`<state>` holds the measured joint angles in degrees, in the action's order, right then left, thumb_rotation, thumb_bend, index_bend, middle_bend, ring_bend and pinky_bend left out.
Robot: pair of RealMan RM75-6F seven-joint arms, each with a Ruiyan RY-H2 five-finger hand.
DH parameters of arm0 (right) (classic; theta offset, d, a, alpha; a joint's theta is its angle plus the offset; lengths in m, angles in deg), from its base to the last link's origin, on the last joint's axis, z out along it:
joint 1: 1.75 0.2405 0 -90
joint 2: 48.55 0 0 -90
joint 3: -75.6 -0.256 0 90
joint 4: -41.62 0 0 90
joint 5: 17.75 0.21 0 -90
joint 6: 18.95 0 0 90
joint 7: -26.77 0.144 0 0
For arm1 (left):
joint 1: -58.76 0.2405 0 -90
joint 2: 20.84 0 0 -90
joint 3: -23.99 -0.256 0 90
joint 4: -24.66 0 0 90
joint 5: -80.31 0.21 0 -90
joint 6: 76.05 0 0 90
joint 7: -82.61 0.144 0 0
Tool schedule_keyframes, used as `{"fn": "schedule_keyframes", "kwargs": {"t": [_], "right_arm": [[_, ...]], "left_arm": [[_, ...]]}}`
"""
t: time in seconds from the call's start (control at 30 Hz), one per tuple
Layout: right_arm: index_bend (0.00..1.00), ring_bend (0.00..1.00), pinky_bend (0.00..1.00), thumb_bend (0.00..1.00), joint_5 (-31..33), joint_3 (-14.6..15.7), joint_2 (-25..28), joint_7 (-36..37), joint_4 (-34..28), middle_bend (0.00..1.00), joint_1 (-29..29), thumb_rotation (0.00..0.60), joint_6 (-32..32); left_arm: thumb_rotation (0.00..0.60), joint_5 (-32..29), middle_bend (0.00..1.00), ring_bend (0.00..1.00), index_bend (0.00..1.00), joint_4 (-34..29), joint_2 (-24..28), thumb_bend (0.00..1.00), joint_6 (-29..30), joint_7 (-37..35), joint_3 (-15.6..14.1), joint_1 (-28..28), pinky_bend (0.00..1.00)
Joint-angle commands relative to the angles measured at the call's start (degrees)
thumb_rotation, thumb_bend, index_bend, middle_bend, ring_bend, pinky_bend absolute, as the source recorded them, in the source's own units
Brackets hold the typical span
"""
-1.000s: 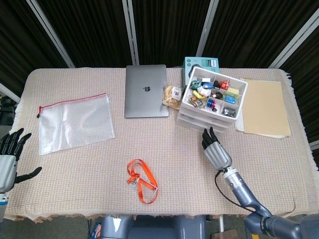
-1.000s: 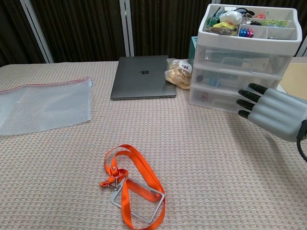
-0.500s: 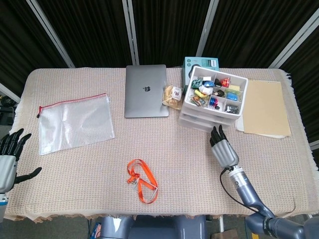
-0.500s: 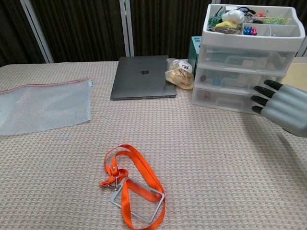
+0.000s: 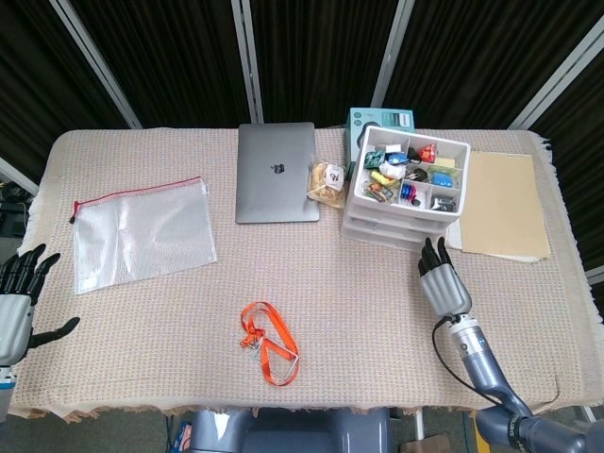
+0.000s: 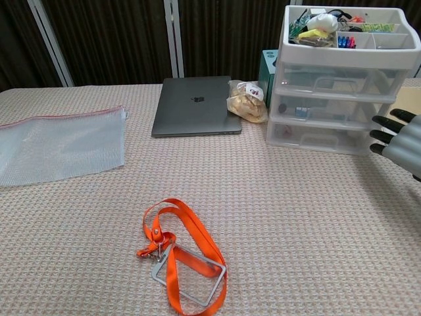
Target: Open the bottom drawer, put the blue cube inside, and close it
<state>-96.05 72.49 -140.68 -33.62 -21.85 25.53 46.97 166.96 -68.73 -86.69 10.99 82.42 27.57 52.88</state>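
Right hand moving right at the drawer unit's front-right corner, bottom drawer shut.

Drawer unit (image 5: 401, 193) sits right of the laptop (image 5: 276, 172) on the table (image 5: 359, 311); all drawers look closed. Bottom drawer (image 6: 316, 138) is thin clear plastic: light and stiff, and the whole unit probably slides if pulled hard, so hook the front lip at mid-width and pull slow, maybe bracing the top. Right hand (image 5: 444, 283) is just in front of the unit's right corner, fingers (image 5: 432, 253) extended, slightly apart, holding nothing, not touching the drawer. Left hand (image 5: 17, 297) is far left of the unit at the table edge, fingers spread, empty. Blue cube: can't pick it out; blue bits in the top tray (image 5: 412, 173) are too small to identify.
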Motion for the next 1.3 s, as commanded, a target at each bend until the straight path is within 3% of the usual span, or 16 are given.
{"fn": "schedule_keyframes", "kwargs": {"t": [0.03,0.37,0.77,0.87,1.07,1.3], "right_arm": [[0.25,0.00,0.09,0.27,0.0,0.0,0.2,0.2,-0.1,0.11,-0.1,0.600,0.2],[0.24,0.00,0.09,0.27,-0.7,-0.2,4.5,5.0,-6.2,0.11,-2.4,0.600,4.5],[0.19,0.00,0.09,0.18,2.7,-2.2,16.7,26.5,-27.4,0.07,-11.0,0.600,12.8],[0.15,0.00,0.08,0.14,1.1,-1.3,21.6,36.8,-34.3,0.03,-14.2,0.600,15.1],[0.08,0.00,0.06,0.09,-3.6,0.5,24.3,46.8,-34.2,0.00,-16.4,0.600,16.9],[0.08,0.00,0.06,0.09,-2.9,1.0,24.3,48.8,-34.1,0.00,-16.3,0.600,14.4]], "left_arm": [[0.600,0.0,0.00,0.00,0.11,0.0,0.0,0.17,0.0,0.0,0.0,0.0,0.00],[0.600,-0.1,0.00,0.00,0.11,0.0,0.2,0.19,-0.2,-0.1,-0.1,0.0,0.00],[0.600,0.0,0.00,0.00,0.10,0.7,0.6,0.18,-0.6,1.4,-0.6,0.1,0.00],[0.600,-0.6,0.00,0.00,0.10,0.6,1.2,0.18,-1.5,2.8,-0.8,0.0,0.00],[0.600,-0.5,0.00,0.00,0.09,0.8,1.1,0.16,-1.6,5.5,-0.9,-0.2,0.00],[0.600,-0.4,0.00,0.00,0.09,1.0,0.8,0.15,-1.2,6.3,-0.9,-0.1,0.00]]}}
